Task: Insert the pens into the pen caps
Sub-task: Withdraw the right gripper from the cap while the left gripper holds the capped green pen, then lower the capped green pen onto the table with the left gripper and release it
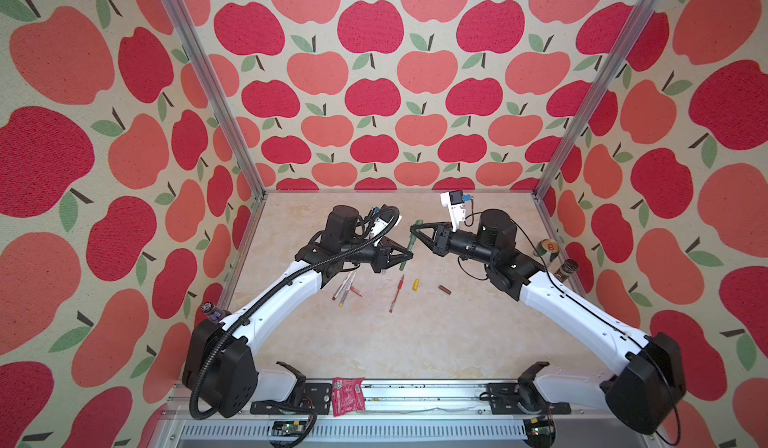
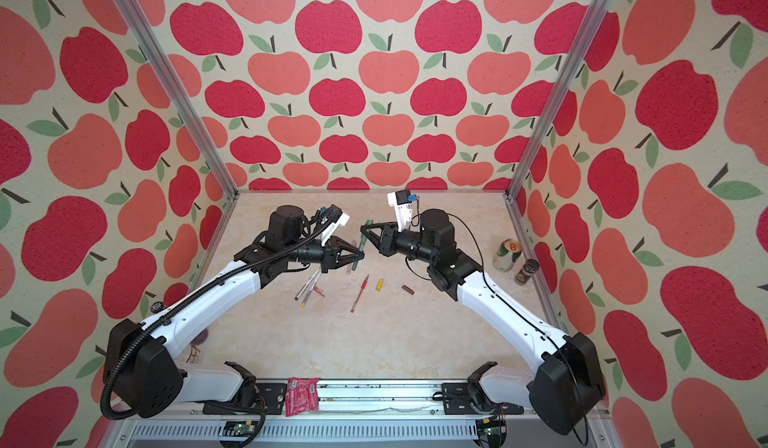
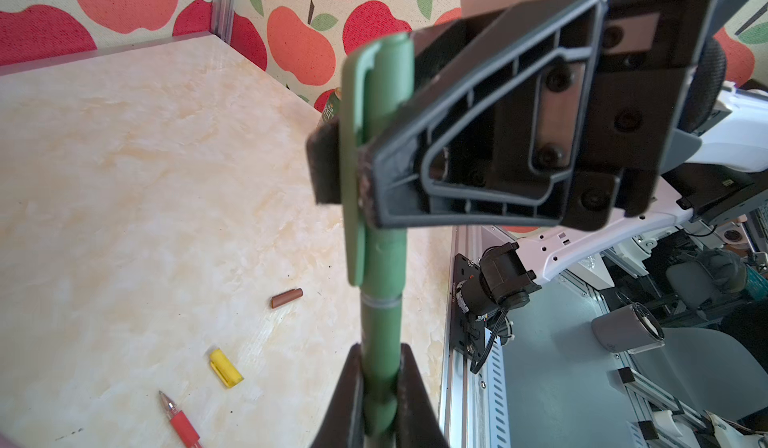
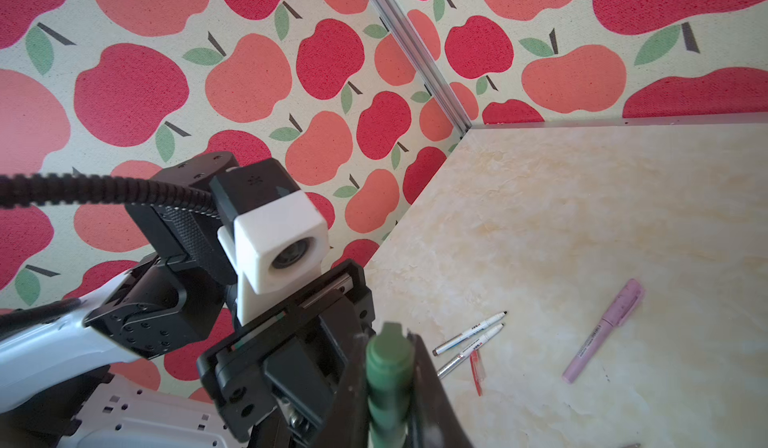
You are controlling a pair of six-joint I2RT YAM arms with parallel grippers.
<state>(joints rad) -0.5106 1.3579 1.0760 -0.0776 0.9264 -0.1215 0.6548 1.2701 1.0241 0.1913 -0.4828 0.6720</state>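
Pincers meet above the middle of the bench (image 1: 374,342) in both top views. The left pincer (image 1: 408,255) is clamped tight on the barrel of the green pen (image 1: 402,265). The right pincer (image 1: 414,229) is closed on the green cap (image 1: 419,222) at the pen's far end. Both are held in the air, well apart from every wall. Nearer the front lie two white pens (image 1: 343,289) side by side, with the red cap (image 1: 355,292) just beside them. To their right come the red pen (image 1: 397,294), yellow cap (image 1: 415,285) and brown cap (image 1: 444,289), each apart from the next. From there to the front rail the bench is bare. A can (image 1: 548,249) and a jar (image 1: 567,269) stand at the right edge, and a red packet (image 1: 348,396) lies on the rail. In a top view the lilac pen (image 2: 350,259) lies just past the left pincer. In the left wrist view, the cap sits on the pen, its mouth meeting the barrel at a thin pale ring, with one black finger (image 3: 324,167) of the right pincer on each side of it. The brown and yellow caps lie on open bench, well inside its railed edge. In the right wrist view, the cap's end stands between the closed fingers. The white pens and red cap lie close together, and the lilac pen, capped, lies apart from them. Bare bench runs on to the far corner.
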